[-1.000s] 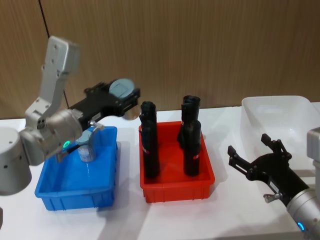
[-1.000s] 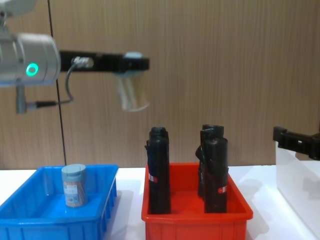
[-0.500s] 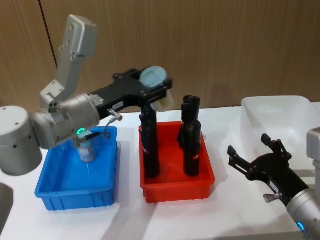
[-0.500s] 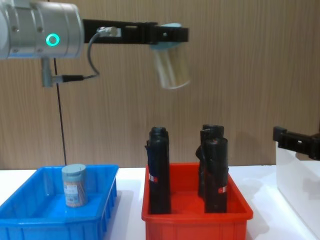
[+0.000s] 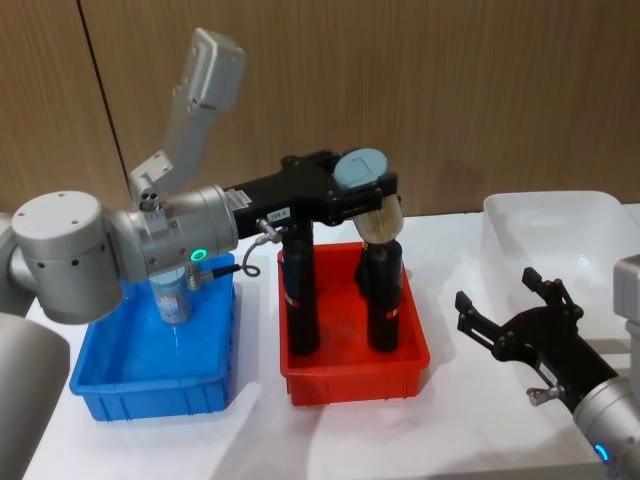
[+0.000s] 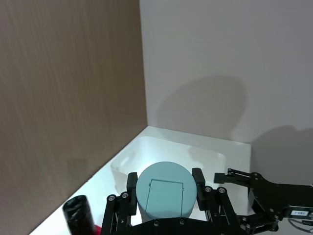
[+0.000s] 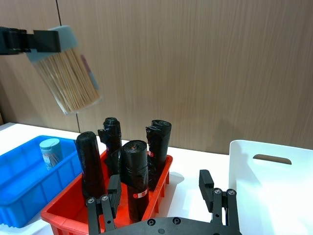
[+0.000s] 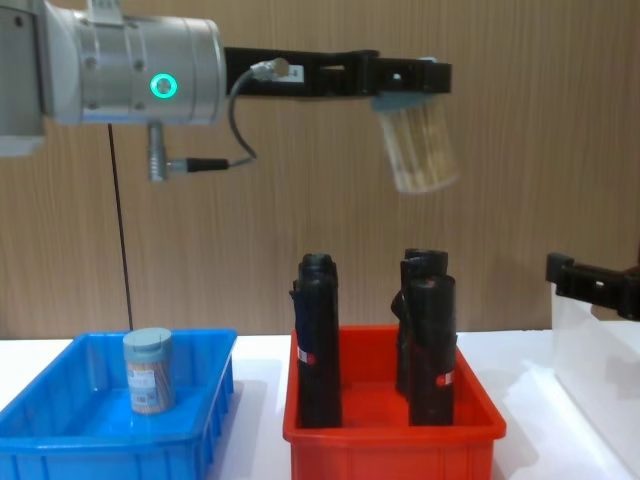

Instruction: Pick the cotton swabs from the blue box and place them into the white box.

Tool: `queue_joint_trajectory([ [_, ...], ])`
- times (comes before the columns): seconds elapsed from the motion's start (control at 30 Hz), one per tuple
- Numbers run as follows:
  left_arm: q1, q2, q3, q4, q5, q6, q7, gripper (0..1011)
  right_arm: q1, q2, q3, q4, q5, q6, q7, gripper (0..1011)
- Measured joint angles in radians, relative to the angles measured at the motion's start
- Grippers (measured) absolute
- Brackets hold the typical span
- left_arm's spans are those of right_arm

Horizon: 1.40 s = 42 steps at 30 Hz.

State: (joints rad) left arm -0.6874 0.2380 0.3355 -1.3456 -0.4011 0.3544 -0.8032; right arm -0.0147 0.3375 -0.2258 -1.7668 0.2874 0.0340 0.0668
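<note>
- Cotton swabs (image 5: 173, 300): one jar stands upright on the floor of the blue box (image 5: 150, 395), at the far left of the surface (image 5: 460, 420). Its pale lid faces up, and no claw touches it.
- Left claw (image 5: 362, 180): it reaches to the right from the left arm, and its fingers are closed on the lid end of a second jar (image 8: 420, 150) of cotton swabs.
- Second jar: it hangs below the left claw with its lid uppermost and its body slightly tilted. It is held high above the right half of the red bin (image 5: 350, 380), clear of the black cylinders (image 5: 300, 300).
- Red bin: it sits just beside the blue box, between it and the white box (image 5: 545, 200). The black cylinders stand upright inside it.
- Right claw (image 5: 495, 285): it is low over the surface, between the red bin and the white box. Its fingers are spread wide apart and hold nothing.
- White box: it sits at the far right of the surface, well apart from the held jar.
</note>
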Motion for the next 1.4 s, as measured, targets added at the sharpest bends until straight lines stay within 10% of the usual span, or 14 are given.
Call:
queue_joint_trajectory([
  [1.4,-0.174,-0.097,0.067,0.258,0.069,0.007,-0.143,671,0.004,-0.002,0.0,-0.002,-0.006,0.012,0.003,1002],
])
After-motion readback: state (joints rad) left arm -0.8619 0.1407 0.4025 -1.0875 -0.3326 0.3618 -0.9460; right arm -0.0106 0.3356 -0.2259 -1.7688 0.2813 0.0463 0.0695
